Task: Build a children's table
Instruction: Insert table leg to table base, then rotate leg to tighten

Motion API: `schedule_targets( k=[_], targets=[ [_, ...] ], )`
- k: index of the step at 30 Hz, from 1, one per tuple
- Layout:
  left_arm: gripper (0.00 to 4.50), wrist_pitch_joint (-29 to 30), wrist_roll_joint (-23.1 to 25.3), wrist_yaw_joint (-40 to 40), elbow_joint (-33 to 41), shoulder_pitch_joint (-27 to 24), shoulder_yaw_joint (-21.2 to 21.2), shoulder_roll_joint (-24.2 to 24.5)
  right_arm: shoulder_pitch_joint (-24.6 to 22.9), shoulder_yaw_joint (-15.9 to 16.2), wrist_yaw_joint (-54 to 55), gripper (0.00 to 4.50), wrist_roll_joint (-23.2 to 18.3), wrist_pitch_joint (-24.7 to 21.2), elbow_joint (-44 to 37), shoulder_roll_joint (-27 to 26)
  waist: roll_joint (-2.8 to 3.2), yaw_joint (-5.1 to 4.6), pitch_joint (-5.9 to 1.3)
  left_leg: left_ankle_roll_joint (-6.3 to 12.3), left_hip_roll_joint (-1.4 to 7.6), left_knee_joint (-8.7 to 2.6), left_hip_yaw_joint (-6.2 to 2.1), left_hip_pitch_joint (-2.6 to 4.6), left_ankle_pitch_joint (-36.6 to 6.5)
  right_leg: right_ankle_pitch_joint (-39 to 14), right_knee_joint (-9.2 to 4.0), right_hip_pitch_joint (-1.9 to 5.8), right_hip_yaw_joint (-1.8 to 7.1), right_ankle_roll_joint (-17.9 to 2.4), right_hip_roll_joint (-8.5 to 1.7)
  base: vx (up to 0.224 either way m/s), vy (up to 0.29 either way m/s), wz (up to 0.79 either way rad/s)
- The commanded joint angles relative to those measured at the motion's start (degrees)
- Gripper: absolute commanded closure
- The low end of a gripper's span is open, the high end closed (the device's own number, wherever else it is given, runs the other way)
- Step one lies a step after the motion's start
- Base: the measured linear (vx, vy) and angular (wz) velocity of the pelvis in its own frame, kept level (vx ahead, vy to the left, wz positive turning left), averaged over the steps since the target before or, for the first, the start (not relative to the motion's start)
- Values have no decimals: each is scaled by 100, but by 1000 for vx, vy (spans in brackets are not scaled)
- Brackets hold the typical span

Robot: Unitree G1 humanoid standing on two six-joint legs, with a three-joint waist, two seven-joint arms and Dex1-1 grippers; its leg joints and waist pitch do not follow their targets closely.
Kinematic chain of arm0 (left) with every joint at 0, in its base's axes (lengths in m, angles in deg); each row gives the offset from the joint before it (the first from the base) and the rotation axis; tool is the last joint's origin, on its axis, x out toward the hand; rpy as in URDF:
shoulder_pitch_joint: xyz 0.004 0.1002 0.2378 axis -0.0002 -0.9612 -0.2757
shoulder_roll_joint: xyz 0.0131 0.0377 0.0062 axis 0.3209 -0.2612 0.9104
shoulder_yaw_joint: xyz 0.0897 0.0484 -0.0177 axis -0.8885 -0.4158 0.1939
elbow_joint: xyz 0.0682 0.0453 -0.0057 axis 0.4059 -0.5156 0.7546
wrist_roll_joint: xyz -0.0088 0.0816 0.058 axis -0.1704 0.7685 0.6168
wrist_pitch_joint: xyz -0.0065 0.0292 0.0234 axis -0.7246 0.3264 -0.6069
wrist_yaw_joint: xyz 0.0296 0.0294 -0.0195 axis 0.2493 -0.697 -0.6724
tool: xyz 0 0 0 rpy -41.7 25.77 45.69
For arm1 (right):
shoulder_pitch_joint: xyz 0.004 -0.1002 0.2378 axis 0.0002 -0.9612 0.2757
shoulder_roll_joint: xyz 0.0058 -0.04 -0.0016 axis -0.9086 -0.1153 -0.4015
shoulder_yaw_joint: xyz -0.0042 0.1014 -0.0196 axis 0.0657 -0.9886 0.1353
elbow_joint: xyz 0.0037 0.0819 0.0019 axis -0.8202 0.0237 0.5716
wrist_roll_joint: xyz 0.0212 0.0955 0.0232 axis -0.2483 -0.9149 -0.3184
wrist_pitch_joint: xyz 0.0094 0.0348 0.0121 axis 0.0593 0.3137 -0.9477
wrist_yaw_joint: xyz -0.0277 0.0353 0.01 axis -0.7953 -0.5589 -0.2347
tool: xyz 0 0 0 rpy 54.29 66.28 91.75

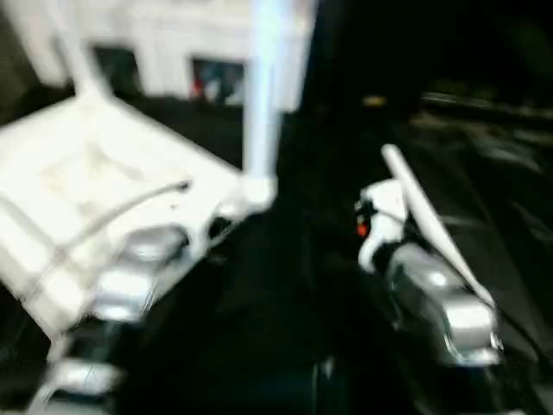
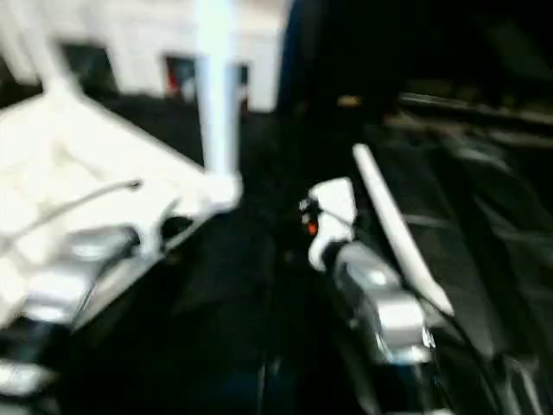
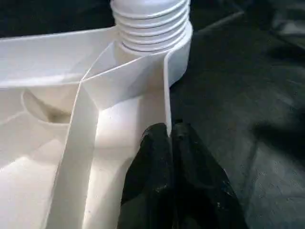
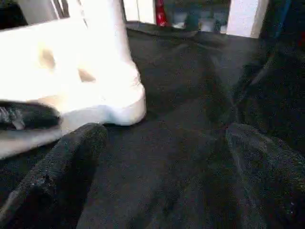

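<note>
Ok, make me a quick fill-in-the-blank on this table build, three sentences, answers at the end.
1. The left gripper is shut on the tabletop's thin side ____.
2. The leg in the corner socket stands ____.
3. The right gripper hangs ____ over the dark cloth, holding nothing.

Missing words: wall; upright; open
</note>
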Motion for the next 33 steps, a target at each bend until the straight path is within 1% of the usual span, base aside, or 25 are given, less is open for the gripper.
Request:
schedule_targets(
  k=[1, 2, 3, 4, 5, 7, 10, 12, 15, 16, 18, 20, 21, 22, 23, 24, 25, 26, 27, 28, 29, 30, 31, 32, 33],
  targets=[
    [450, -344, -174, 489, 476, 48, -311, -10, -14, -6, -201, 4, -51, 35, -136, 59, -39, 150, -451, 693, 408, -275, 199, 153, 1111, 1054, -451, 334, 93, -516, -443, -103, 38, 15],
    [450, -568, -184, 832, 526, -1, -512, 159, -30, 10, -504, 4, -212, 46, -171, 158, -7, 167, -440, 530, 504, -356, 228, 158, 540, 780, -450, 348, 49, -818, -439, -103, 38, 15],
    [450, -606, -187, 893, 534, -9, -545, 189, -30, 14, -547, 4, -225, 56, -170, 178, 55, 161, -397, 265, 622, -491, 301, 204, -340, 230, -426, 308, -67, -1315, -311, -89, -1, 8],
    [450, -748, -200, 1124, 567, -37, -661, 294, -26, 33, -678, 4, -241, 106, -149, 256, 85, 148, -351, 8, 718, -593, 381, 256, -1280, -402, -442, 208, -106, -1553, -225, -99, 3, 8],
    [450, -876, -239, 1415, 610, -65, -783, 419, -1, 35, -784, 4, -225, 166, -85, 336, 76, 127, -333, -112, 742, -624, 419, 255, -1716, -713, -459, 180, -103, -1572, -205, -99, 3, 8],
    [450, -1005, -216, 1848, 637, -62, -995, 650, 55, 128, -1076, 4, -101, 451, 108, 578, 67, 224, -281, -515, 829, -655, 613, 428, -2997, -1872, -597, -44, -34, -1372, -233, -117, -16, 21],
    [450, -1148, -223, 2112, 583, -20, -1062, 735, 40, 234, -1507, 4, -184, 609, 153, 795, -10, 332, -278, -668, 873, -659, 750, 468, -3213, -2676, -698, -113, 8, -1018, -292, -108, -13, 20],
    [450, -1296, -254, 2378, 494, 51, -1128, 796, 5, 360, -2067, 4, -266, 715, 132, 1067, -56, 338, -295, -640, 880, -685, 769, 400, -3034, -2818, -714, -51, -21, -865, -324, -91, 8, 10],
    [450, -1451, -266, 2647, 369, 178, -1258, 893, 4, 539, -2647, 4, -189, 844, 166, 1439, -46, 322, -302, -664, 891, -745, 770, 345, -2973, -2885, -717, -17, -71, -788, -338, -80, 30, 0],
    [450, -1484, -283, 2711, 336, 212, -1286, 918, 8, 584, -2768, 4, -173, 879, 183, 1522, -54, 304, -292, -698, 884, -766, 764, 319, -3076, -2968, -723, -21, -94, -773, -326, -81, 34, -8],
    [450, -1576, -279, 2795, 247, 297, -1329, 935, 2, 696, -3055, 4, -165, 937, 207, 1727, -60, 289, -266, -755, 877, -745, 744, 356, -3467, -3451, -788, -51, -132, -705, -341, -83, 29, -7],
    [450, -1632, -264, 2893, 155, 376, -1357, 911, 16, 770, -3200, 4, -60, 1089, 300, 1862, -35, 262, -233, -817, 875, -726, 721, 407, -3839, -3803, -859, -73, -211, -694, -340, -89, 23, -5],
    [450, -1660, -251, 2913, 126, 392, -1357, 901, 29, 780, -3210, 4, -39, 1130, 340, 1880, 2, 240, -218, -902, 894, -811, 729, 400, -4235, -3751, -845, -21, -366, -697, -258, -93, 29, -6],
    [450, -1695, -234, 2955, 75, 430, -1366, 870, 86, 808, -3115, 4, 103, 1321, 497, 1890, 107, 261, -221, -1019, 971, -1239, 837, 85, -4785, -2995, -384, 308, -618, -799, -38, -159, 26, -2],
    [450, -1696, -234, 2956, 73, 431, -1367, 870, 88, 809, -3112, 4, 107, 1328, 502, 1890, 140, 461, -246, -1081, 1011, -1574, 1019, -309, -5084, -2161, 418, 641, -717, -853, 118, -159, 26, -2],
    [450, -1705, -237, 2968, 58, 443, -1374, 866, 106, 817, -3090, 4, 146, 1390, 548, 1891, 152, 1087, -278, -1239, 705, -1709, 1689, -625, -4744, -1420, 741, 652, -892, -832, 388, -170, 9, 17],
    [450, -1716, -242, 2976, 37, 458, -1387, 864, 126, 826, -3057, 4, 195, 1448, 601, 1888, -443, 716, -494, -1121, 943, -557, 1455, 237, -2278, -4066, 188, 113, -167, -369, -437, -84, -130, 29],
    [450, -1738, -242, 2989, 12, 472, -1401, 865, 143, 838, -3033, 4, 223, 1466, 645, 1889, -537, 633, -338, -729, 774, 644, 873, 622, -659, -5806, -1001, -700, 82, -425, -1004, -84, -130, 29],
    [450, -1781, -231, 3008, -46, 510, -1437, 858, 193, 841, -2845, 4, 329, 1530, 776, 1846, -287, 662, -209, -192, 659, 655, 594, 248, 107, -6606, -1162, -377, 429, -702, -844, -101, -157, 23],
    [450, -1781, -231, 3008, -46, 510, -1437, 858, 193, 841, -2845, 4, 329, 1530, 776, 1846, -211, 675, -118, -333, 562, 593, 284, 86, -163, -5651, -858, 46, 199, -1258, -845, 0, 0, 0],
    [450, -1797, -228, 3029, -70, 524, -1453, 858, 209, 836, -2813, 4, 333, 1553, 815, 1826, -93, 710, -102, -487, 642, 470, 257, 281, -615, -4919, -763, -10, -8, -1338, -772, 0, 0, 0],
    [450, -1816, -221, 3047, -90, 538, -1467, 858, 220, 824, -2791, 4, 330, 1577, 833, 1806, 45, 522, -194, -899, 879, -103, 283, 610, -3043, -3578, -414, -218, -381, -1214, -167, -86, 56, 8],
    [450, -1845, -208, 3062, -129, 556, -1476, 852, 236, 796, -2769, 4, 326, 1598, 859, 1770, 217, 468, -275, -937, 1088, -609, 160, 427, -4293, -1490, -136, 105, -407, -1258, -44, -156, 65, 2],
    [450, -1864, -195, 3077, -160, 575, -1489, 847, 244, 769, -2759, 4, 299, 1597, 869, 1734, 229, 442, -280, -836, 1103, -731, 137, 353, -4366, -739, -50, 205, -441, -1287, -40, -156, 65, 2],
    [450, -1907, -166, 3093, -229, 616, -1514, 836, 254, 725, -2727, 4, 262, 1606, 891, 1673, 223, 430, -296, -667, 1040, -787, 227, 376, -4229, -162, -135, 232, -454, -1302, -78, -85, 84, -6]
  ],
)
